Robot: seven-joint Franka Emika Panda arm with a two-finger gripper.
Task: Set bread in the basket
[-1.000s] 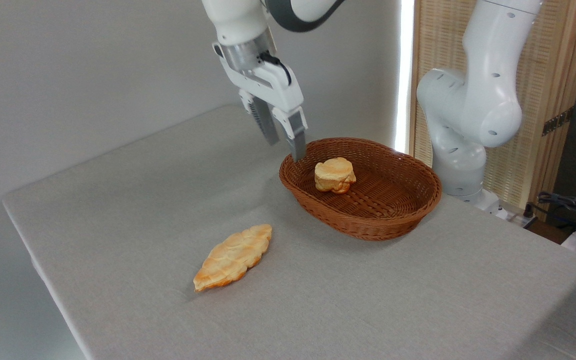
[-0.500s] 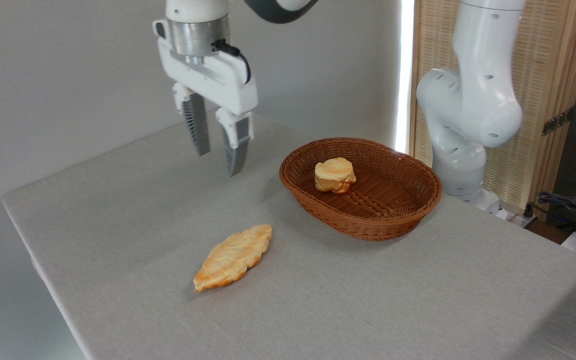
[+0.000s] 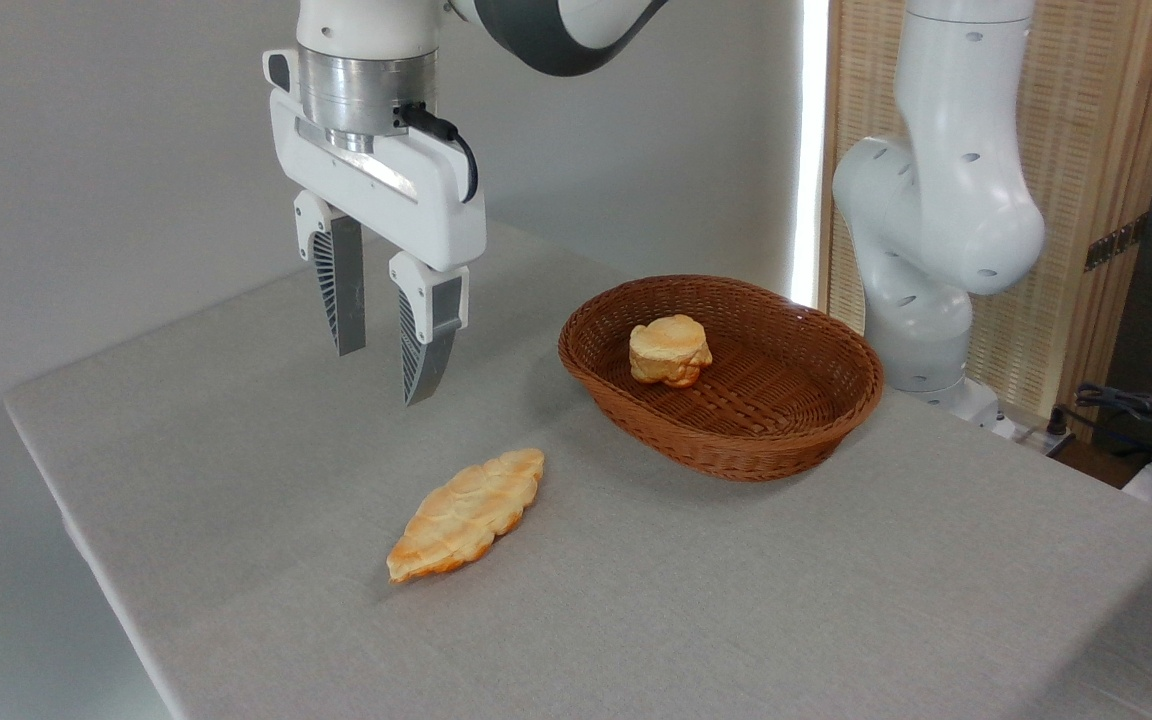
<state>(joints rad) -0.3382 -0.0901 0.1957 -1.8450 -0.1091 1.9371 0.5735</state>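
The bread (image 3: 670, 350), a chunky golden-tan bun with a pale flat top, lies inside the basket (image 3: 816, 420), an oval reddish-brown wicker basket at the table's back right. My gripper (image 3: 383, 372) hangs above the table well to the left of the basket, fingers pointing down. It is open and nothing sits between the fingers. It is above and behind the flat pastry.
A long, flat, leaf-shaped golden pastry (image 3: 466, 514) lies on the grey tablecloth (image 3: 636, 620) in front of the gripper. The arm's white base (image 3: 926, 250) stands behind the basket at the right. The table's left edge runs well to the left of the gripper.
The gripper has swung left and toward the front, away from the basket's rim, and now hangs over the table. The bread in the basket and the pastry have not moved.
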